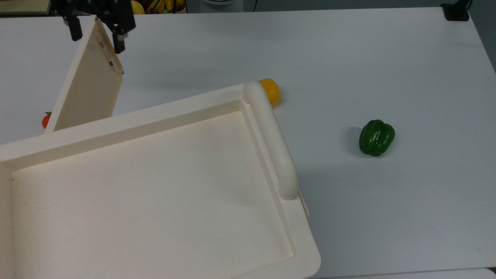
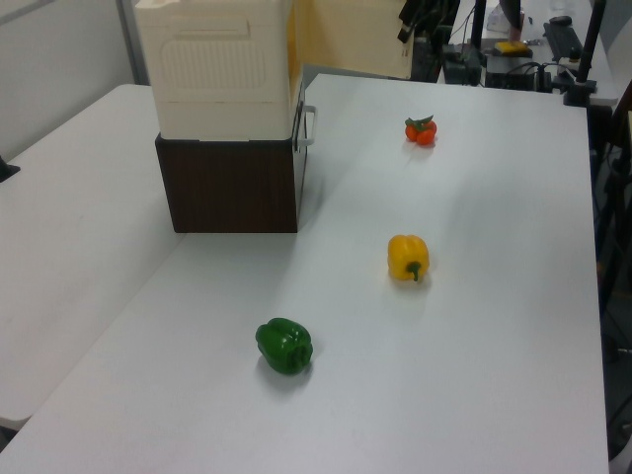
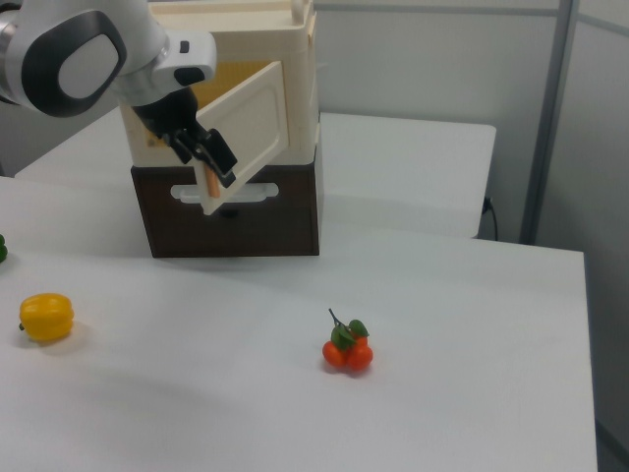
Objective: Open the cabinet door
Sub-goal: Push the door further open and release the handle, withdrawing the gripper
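Cabinet door [image 1: 87, 77] is hanging wide open with the gripper [image 1: 97, 33] sitting at its free edge.

Top view: the fingers are spread, straddling the door's outer edge near the handle, up by the top view's left corner. Left view: the door [image 2: 351, 35] is sticking out from the cream cabinet [image 2: 212, 69], with a tomato cluster [image 2: 421, 129], yellow pepper [image 2: 408, 257] and green pepper [image 2: 284, 346] lying on the table [image 2: 494, 296]. Right view: the gripper [image 3: 208, 157] is sitting at the door's [image 3: 246, 118] lower outer edge.

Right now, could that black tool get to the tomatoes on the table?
Probably yes: the tool straddles the open door's edge, and bare table lies between it and the tomatoes.
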Controlling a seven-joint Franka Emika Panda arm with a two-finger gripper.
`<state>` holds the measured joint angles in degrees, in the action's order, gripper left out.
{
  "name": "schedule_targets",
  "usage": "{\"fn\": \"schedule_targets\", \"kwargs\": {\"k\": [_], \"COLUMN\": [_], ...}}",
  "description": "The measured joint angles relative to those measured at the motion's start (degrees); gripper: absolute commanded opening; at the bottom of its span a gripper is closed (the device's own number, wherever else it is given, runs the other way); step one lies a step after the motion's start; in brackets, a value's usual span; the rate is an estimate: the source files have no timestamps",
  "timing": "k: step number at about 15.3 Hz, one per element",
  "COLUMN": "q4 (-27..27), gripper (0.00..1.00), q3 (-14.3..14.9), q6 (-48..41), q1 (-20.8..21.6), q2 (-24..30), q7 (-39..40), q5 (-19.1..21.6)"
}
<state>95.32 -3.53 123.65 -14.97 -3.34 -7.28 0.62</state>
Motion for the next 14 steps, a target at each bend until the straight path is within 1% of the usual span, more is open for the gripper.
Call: {"fn": "schedule_targets", "kwargs": {"k": [4, 6, 10, 12, 14], "q4": [-0.1, -0.1, -0.4, -0.6, -0.8], "gripper": [1.00, 1.00, 1.00, 1.00, 1.00], "q3": [1.2, 1.8, 2.7, 3.0, 3.0], "q6": [0.0, -0.2, -3.4, -6.5, -12.3], "q1": [-0.6, -0.9, -2.0, -2.5, -2.5], "q2": [0.3, 0.5, 2.2, 3.5, 5.4], "q7": [0.0, 0.0, 0.0, 1.0, 2.8], "q5": [-1.9, -2.1, -2.2, -2.2, -2.2]}}
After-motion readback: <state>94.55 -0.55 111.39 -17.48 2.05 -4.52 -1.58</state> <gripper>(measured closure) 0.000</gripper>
